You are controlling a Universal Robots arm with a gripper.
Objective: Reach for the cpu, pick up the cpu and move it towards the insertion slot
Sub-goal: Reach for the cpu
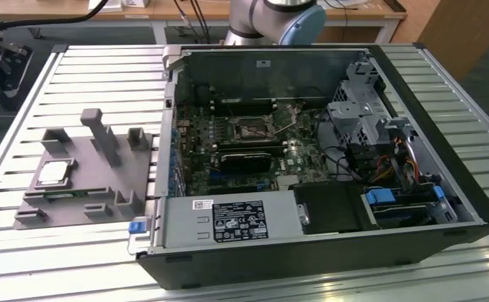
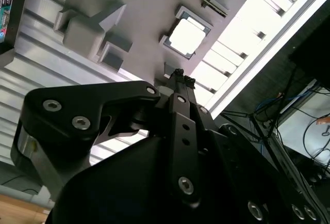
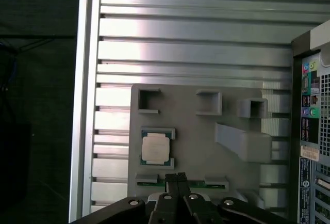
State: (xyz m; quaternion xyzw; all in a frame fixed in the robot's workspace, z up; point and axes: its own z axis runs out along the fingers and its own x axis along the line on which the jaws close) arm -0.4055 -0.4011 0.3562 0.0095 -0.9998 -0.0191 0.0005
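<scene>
In the exterior view you see an open computer case (image 1: 328, 251) lying on the slatted metal table (image 1: 101, 63), with the arm (image 1: 278, 16) rising at the far edge. The insertion slot (image 1: 250, 129) sits on the board inside the case, a square metal frame with a dark centre, just beyond a long black card (image 1: 244, 161). On the exterior view's left, outside the case, a grey fixture (image 1: 85, 192) rests on the table. The cpu (image 1: 53, 173) lies flat in a square recess of it, well apart from the slot.

In the second wrist view you look along the end effector (image 2: 183, 77). Its 2 fingers are clenched together with nothing between them. The cpu (image 2: 186, 37) shows bright beyond the tips, seated in its recess, and the tips hang clear of it.

In the first wrist view the cpu (image 3: 155, 148) lies in the same recess (a green edge shows around its silvery top). The fixture (image 3: 196, 146) carries 3 open pockets along the side away from the end effector (image 3: 176, 176). The empty, closed tips appear over the fixture's near edge, close to one corner of the cpu and not touching it. How high they hang you cannot tell. The case's rear panel (image 3: 314, 131) stands alongside the fixture.
</scene>
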